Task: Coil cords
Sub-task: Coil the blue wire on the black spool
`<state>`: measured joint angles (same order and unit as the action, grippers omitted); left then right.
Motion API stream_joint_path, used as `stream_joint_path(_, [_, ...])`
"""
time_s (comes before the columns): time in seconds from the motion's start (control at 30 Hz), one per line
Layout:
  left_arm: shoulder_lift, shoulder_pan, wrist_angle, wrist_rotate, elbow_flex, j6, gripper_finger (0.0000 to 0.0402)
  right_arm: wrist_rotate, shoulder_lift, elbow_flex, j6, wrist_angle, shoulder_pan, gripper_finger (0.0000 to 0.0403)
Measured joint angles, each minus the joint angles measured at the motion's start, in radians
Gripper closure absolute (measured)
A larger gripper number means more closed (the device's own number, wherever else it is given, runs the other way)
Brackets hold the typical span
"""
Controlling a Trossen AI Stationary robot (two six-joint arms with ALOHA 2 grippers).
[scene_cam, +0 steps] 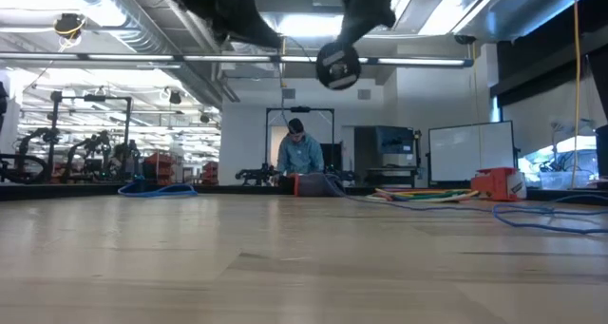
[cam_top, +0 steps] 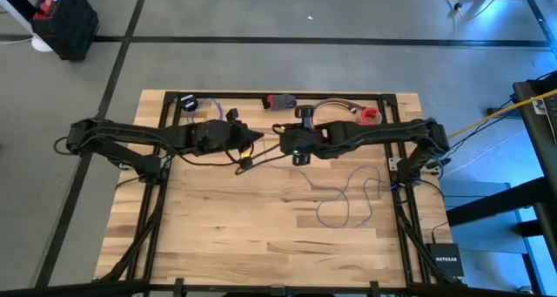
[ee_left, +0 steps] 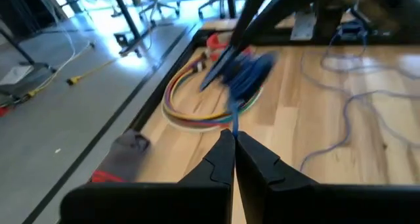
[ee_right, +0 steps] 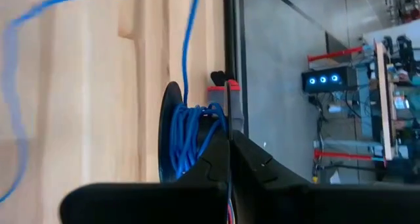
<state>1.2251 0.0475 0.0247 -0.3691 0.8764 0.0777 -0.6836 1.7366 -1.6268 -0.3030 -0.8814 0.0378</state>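
The thin cord looks grey-lilac in the high view and blue in the wrist views. Its loose part (cam_top: pixel 348 197) lies in squiggles on the table's right half. Several turns (ee_right: pixel 193 135) are wound beside a black round disc (scene_cam: pixel 337 66), which hangs high above the table. My right gripper (cam_top: pixel 284 141) is shut at this coil over the table's middle. My left gripper (cam_top: pixel 252 140) faces it closely and is shut on a strand of the cord (ee_left: pixel 232 122) that leads to the blurred coil (ee_left: pixel 248 73). My left gripper pinches a single strand of the cord (ee_left: pixel 232 127) at its fingertips, coming level from the table's left. The strand runs on from the tips to the coil in the other gripper, clear of the table. My right gripper is shut on the wound turns (ee_right: pixel 209 133) next to the black disc (ee_right: pixel 169 129), coming at a downward slant from the table's right. Its own fingers hide the exact place of contact. The coil and disc are lifted clear of the table, and a strand (ee_right: pixel 189 46) trails away.
A many-coloured coiled cable (cam_top: pixel 335 105) and a red thing (cam_top: pixel 370 114) lie at the far right. A red-and-black object (cam_top: pixel 280 101) and a small black item (cam_top: pixel 187 103) lie along the far edge. The near half of the wooden table (cam_top: pixel 244 245) is bare wood but for loops of the thin cord on its right part.
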Motion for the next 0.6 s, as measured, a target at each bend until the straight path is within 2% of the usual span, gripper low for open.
stream_joint_path(0.2, [0.002, -0.027, -0.097, 0.000, 0.000, 0.004, 0.0400, 0.002, 0.032, 0.001, -0.010, 0.124, -0.036, 0.0400])
stream_joint_path(0.43, [0.002, -0.035, -0.128, 0.055, 0.001, 0.008, 0.0400, 0.094, 0.012, 0.002, -0.045, 0.357, -0.045, 0.0400])
stream_joint_path(0.6, [0.009, -0.034, -0.145, 0.055, 0.002, 0.008, 0.0400, 0.152, 0.004, 0.002, -0.067, 0.512, -0.045, 0.0400])
